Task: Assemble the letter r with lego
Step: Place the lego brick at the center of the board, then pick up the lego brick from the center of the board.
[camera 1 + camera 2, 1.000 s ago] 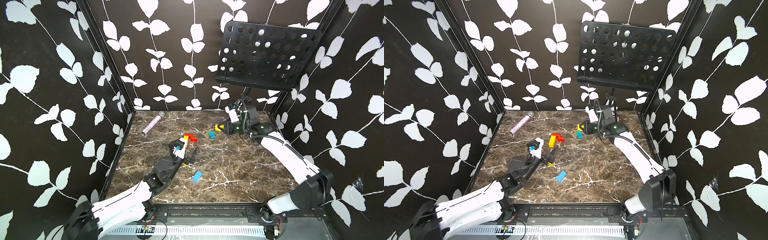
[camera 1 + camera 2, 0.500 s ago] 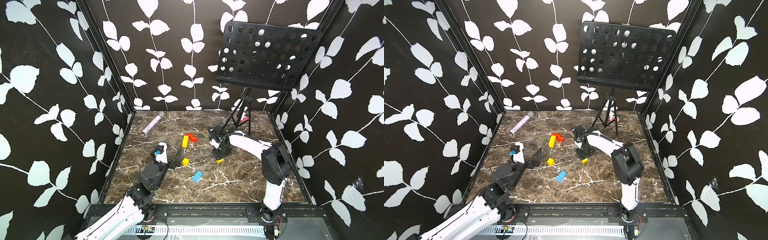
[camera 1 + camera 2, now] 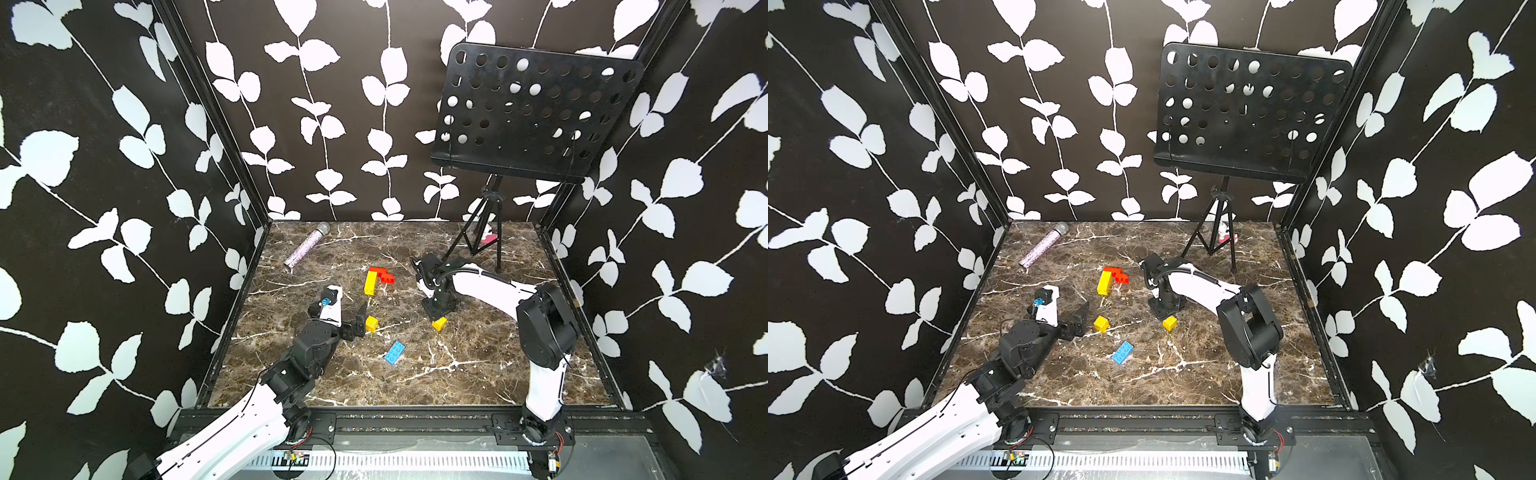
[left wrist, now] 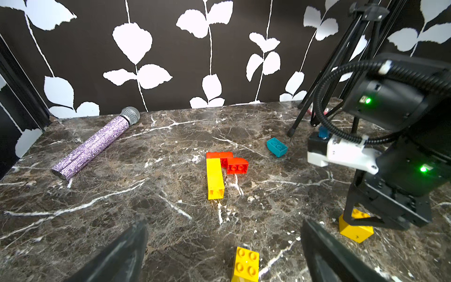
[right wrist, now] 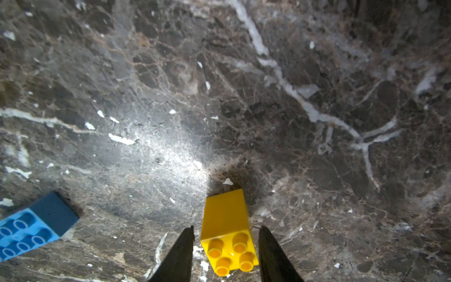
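Observation:
A yellow lego brick [image 5: 228,234] stands upright on the marble, studs towards the wrist camera. My right gripper [image 5: 227,227] points down over it, open, with a narrow gap on each side of the brick; in a top view this gripper [image 3: 438,308] is mid-table. A second yellow brick [image 4: 245,265] sits below the wide-open fingers of my left gripper [image 4: 224,222], untouched. A yellow bar [image 4: 214,179] joined to red-orange bricks [image 4: 235,164] lies centre back. A teal brick [image 4: 276,147] lies beyond it, and a blue brick [image 3: 395,353] lies near the front.
A glittery purple microphone [image 3: 305,249] lies at the back left. A black music stand [image 3: 532,112] on a tripod [image 3: 478,237] fills the back right corner, and a small red and white object [image 3: 490,237] sits behind its legs. Patterned walls close three sides.
My right arm came from the back right to mid-table with the yellow brick, set it on the marble and parted its jaws. My left arm pulled back towards the front left.

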Available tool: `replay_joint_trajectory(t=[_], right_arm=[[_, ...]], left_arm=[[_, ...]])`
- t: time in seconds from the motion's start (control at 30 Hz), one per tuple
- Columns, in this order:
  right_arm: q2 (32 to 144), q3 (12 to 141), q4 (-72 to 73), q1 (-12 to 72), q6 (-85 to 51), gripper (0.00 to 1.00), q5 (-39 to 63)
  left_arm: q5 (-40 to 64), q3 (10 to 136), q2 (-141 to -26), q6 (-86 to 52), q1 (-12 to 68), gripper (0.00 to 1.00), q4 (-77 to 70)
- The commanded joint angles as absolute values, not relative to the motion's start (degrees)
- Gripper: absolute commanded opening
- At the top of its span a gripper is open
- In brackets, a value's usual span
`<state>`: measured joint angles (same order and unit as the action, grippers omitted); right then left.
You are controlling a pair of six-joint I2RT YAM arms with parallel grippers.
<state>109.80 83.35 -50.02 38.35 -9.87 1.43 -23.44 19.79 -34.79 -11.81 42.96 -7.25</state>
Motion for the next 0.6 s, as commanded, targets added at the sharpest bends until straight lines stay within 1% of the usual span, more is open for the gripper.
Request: replay_joint_trajectory(t=[0.0, 0.07, 0.13, 0.2, 0.3, 0.4, 0.47, 0.57], right_arm=[[102.4, 81.6, -43.7, 40.8, -9.4, 0.45, 1.1], [97.5, 78.9, -36.5, 43.1, -8.1, 0.47, 3.2], [93.9, 74.6, -27.2, 45.2, -6.8, 0.53, 9.3], [94.2, 72.0, -21.0, 46.3, -6.3, 0.57, 15.8], [99.3, 74.5, -19.6, 48.3, -4.4, 0.57, 19.8], [103.5, 74.8, -15.2, 51.0, -1.5, 0.58, 20.5], [106.1, 74.8, -13.5, 52.4, 0.2, 0.58, 17.7], [109.7, 78.5, -13.7, 52.9, 1.8, 0.58, 14.4]], left_arm=[[-24.5, 22.4, -34.2, -12.5, 42.6, 0.99, -6.0], [-25.8, 22.8, -33.4, -12.5, 42.6, 0.99, -5.5], [-27.7, 23.1, -31.9, -12.5, 42.5, 0.99, -5.2], [-29.7, 22.9, -30.2, -13.2, 42.3, 0.99, -5.4], [-31.5, 23.0, -27.5, -13.9, 41.9, 0.99, -4.5], [-32.0, 23.3, -25.4, -13.7, 41.9, 0.99, -2.5], [-32.4, 23.2, -24.2, -13.4, 41.8, 0.99, -1.5], [-32.6, 22.6, -22.7, -14.0, 41.8, 0.99, -0.4]])
